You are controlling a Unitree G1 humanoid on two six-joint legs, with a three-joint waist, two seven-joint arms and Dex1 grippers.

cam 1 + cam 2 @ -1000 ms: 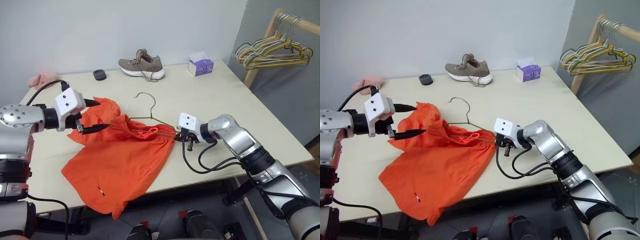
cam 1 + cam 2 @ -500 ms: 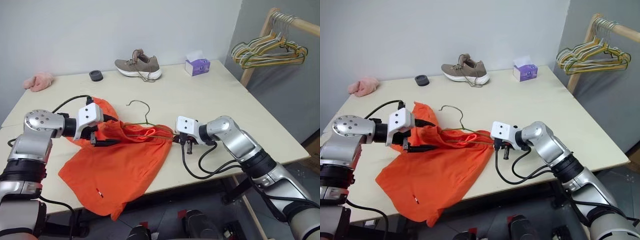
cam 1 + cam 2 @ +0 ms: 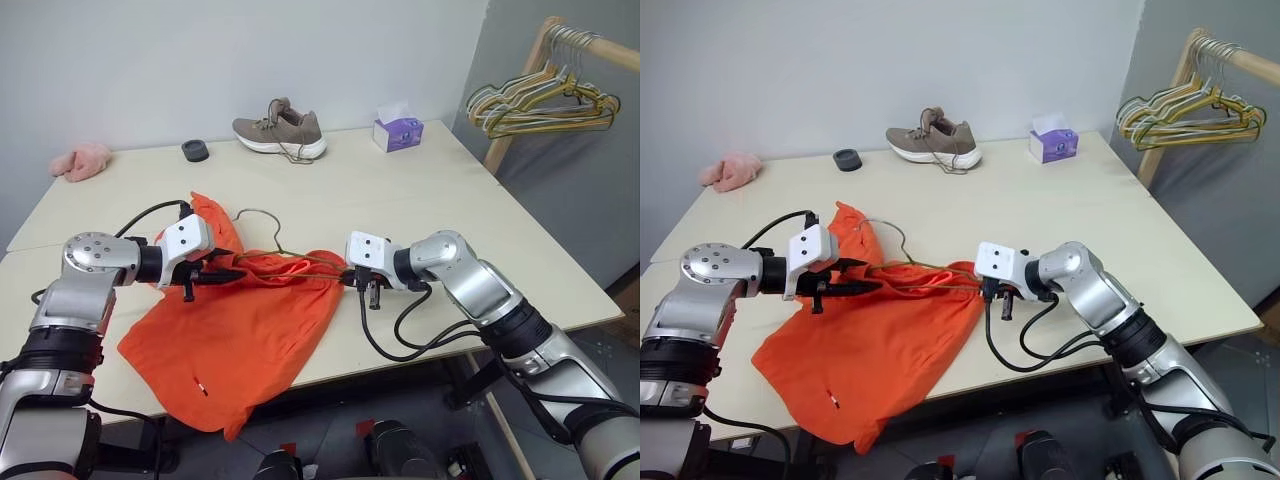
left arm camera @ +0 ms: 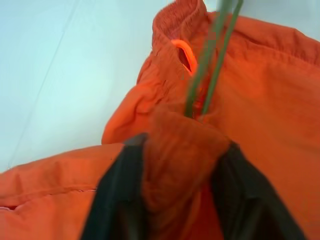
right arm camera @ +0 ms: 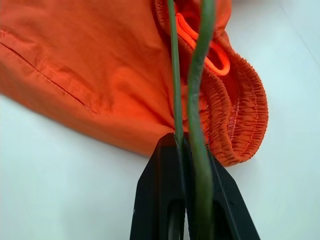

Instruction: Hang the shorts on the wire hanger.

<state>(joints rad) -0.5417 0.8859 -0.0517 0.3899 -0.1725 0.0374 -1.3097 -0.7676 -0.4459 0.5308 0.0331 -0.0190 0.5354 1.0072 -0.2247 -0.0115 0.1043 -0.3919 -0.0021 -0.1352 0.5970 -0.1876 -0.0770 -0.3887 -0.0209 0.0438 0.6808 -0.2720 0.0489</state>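
While the right gripper (image 5: 192, 150) pinches the corner of the wire hanger (image 3: 902, 262) between its closed black fingers (image 5: 165, 200), the left gripper (image 4: 180, 165) is clamped on a bunched fold of the shorts (image 3: 240, 325), its two fingers (image 4: 117, 195) pressing the orange fabric from either side. The hanger's green wires run from the right gripper in the open over the gathered waistband just in front of it, and their far end goes into the cloth at the left gripper, where the curved hook (image 3: 262, 218) stands clear of the fabric above the table (image 3: 420, 210). Most of the shorts spread out below and between the two grippers, one leg draping over the near table edge. Well beyond both grippers, along the far side of the table, sit a shoe (image 3: 280, 130), a small purple tissue box (image 3: 398, 132), a dark roll (image 3: 195, 150) and a pink cloth (image 3: 80, 160). Off past the right arm, a bunch of hangers (image 3: 540, 105) hangs on a wooden rack.
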